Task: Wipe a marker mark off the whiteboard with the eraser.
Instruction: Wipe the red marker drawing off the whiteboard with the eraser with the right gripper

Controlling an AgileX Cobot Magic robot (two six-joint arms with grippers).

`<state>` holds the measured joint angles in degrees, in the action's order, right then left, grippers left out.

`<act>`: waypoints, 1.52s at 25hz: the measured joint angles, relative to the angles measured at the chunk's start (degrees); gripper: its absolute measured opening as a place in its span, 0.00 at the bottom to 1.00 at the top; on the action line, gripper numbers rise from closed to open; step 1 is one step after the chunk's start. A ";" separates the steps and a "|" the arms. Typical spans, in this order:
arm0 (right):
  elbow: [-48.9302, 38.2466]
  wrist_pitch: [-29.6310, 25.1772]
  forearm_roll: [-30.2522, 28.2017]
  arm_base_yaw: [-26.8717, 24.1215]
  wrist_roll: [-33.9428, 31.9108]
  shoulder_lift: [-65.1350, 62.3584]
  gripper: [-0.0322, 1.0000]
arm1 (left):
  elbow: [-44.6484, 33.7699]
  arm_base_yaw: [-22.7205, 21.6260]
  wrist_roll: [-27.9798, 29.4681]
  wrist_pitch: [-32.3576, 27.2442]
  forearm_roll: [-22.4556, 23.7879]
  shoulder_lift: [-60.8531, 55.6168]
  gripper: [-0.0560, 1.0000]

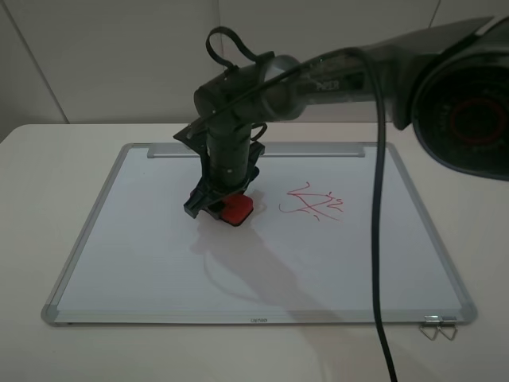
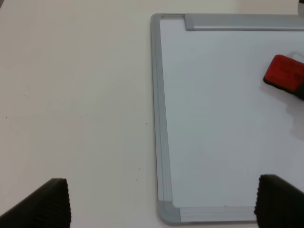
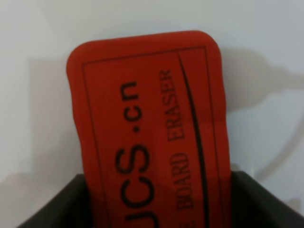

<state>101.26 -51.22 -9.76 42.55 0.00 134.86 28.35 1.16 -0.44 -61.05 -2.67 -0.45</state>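
The whiteboard [image 1: 159, 255] lies flat on the table, its metal rail [image 1: 318, 150] along the far edge. My right gripper [image 1: 219, 203] reaches across the middle and is shut on the red eraser [image 1: 236, 209], which rests on the board left of centre. The right wrist view shows the eraser [image 3: 147, 118] close up, dark lettering on top, dark jaws on both sides of it. The small compact marker mark shows in no view. My left gripper [image 2: 164, 199] hovers open off the board's left side; the eraser [image 2: 285, 71] is far from it.
A wider angular red scribble with stray dashes [image 1: 312, 203] sits right of the eraser. A black cable [image 1: 380, 239] hangs across the board's right part. A metal clip [image 1: 437, 328] lies at the near right corner. Cream table [image 2: 71, 95] surrounds the board.
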 joint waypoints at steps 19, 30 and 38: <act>0.00 -0.93 -2.72 -7.97 0.00 -0.06 0.53 | 0.00 0.00 0.00 0.00 0.00 0.00 0.79; 0.00 -1.04 -1.39 2.60 0.00 -0.06 0.53 | 0.00 0.00 0.00 0.00 0.00 0.00 0.79; -0.27 -3.97 0.53 5.82 -0.68 -1.53 0.53 | 0.00 0.00 0.00 0.00 0.00 0.00 0.79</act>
<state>100.99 -55.19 -9.23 48.37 -0.68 133.33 28.35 1.16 -0.44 -61.05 -2.67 -0.45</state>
